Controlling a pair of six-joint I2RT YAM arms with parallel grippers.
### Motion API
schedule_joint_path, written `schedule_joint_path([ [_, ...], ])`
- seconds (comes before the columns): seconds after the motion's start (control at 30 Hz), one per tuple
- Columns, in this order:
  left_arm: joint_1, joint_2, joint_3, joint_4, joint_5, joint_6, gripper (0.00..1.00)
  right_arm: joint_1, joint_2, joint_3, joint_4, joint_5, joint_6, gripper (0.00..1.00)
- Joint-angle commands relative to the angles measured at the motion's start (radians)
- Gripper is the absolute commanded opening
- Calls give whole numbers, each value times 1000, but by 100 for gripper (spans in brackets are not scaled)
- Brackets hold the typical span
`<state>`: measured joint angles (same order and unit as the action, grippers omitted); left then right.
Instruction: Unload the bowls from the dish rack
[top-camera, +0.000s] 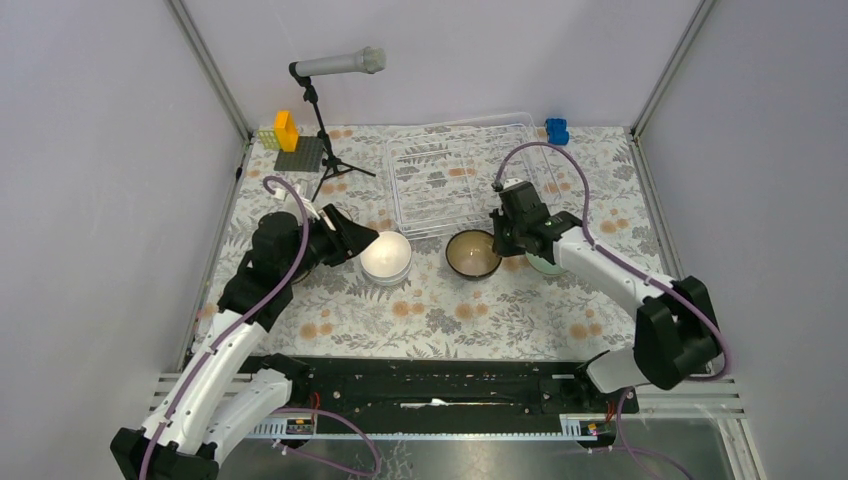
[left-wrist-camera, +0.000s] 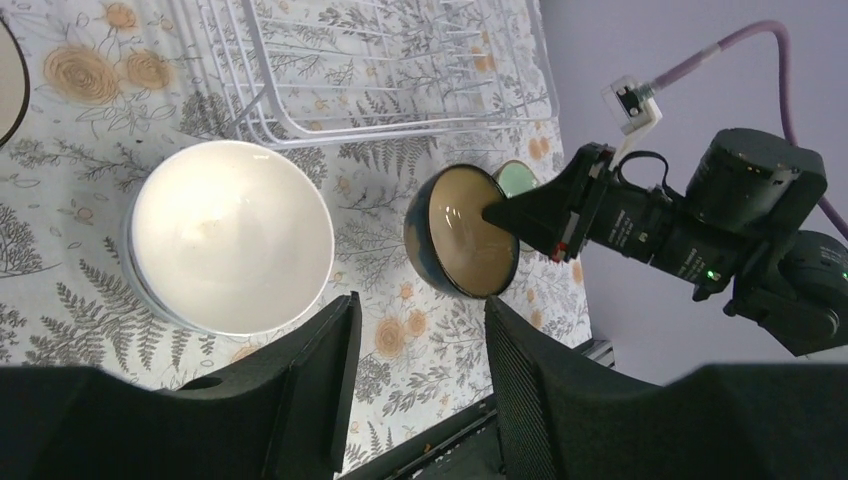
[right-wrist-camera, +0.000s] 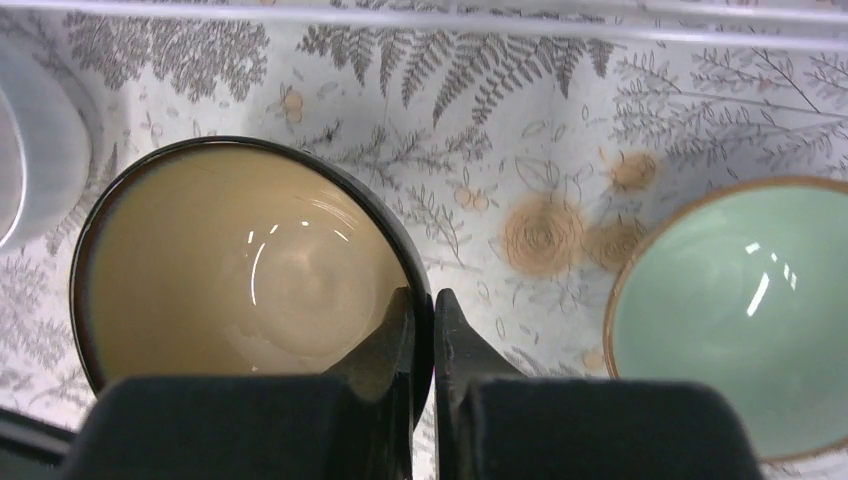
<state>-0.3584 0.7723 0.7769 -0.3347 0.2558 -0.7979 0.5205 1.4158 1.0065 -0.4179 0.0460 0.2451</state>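
Nearest the lens, right gripper (right-wrist-camera: 433, 300): shut tight on the rim of the brown bowl (right-wrist-camera: 250, 270), one finger inside on the cream glaze, one outside on the dark wall. Rim grip likely chosen as the only part thin enough for such short fingers. Held upright just in front of the rack (top-camera: 450, 180), outside its near wall; contact with the cloth (right-wrist-camera: 560, 120) not clear.

Mint bowl (right-wrist-camera: 740, 310) also in front of the rack, to the right of the brown one and apart from it. White bowl (left-wrist-camera: 230, 245) in front of the rack's near left corner, seemingly two stacked, probably to save room. Left gripper (left-wrist-camera: 420, 305) just beside the white bowl on the side away from the rack, part open, holding nothing; probably parked clear of the right arm's work.

No bowl seen inside the rack, so unloading looks close to done, with brown apparently joining the row in front. Teal bowls not plainly in view.

No brand, label or writing legible anywhere.
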Motion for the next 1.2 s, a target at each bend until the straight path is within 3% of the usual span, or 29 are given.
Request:
schedule_joint_path([
  [0.0, -4, -13, -9, -13, 3, 14, 54, -3, 71, 23, 169, 35, 64, 0],
  [0.3, -4, -47, -23, -23, -30, 19, 56, -3, 54, -11, 205, 123, 80, 0],
  [0.43, -4, -44, -21, -26, -30, 20, 57, -2, -51, -13, 159, 149, 81, 0],
  [0.67, -4, -37, -13, -26, -27, 22, 57, -21, -254, -22, 33, 328, 77, 0],
  [0.9, -4, -36, -10, -27, -22, 23, 58, -143, -308, -23, -70, 425, 123, 0],
  [1.17, -4, -40, -13, -26, -22, 19, 58, -306, -249, -89, -22, 340, 152, 0],
])
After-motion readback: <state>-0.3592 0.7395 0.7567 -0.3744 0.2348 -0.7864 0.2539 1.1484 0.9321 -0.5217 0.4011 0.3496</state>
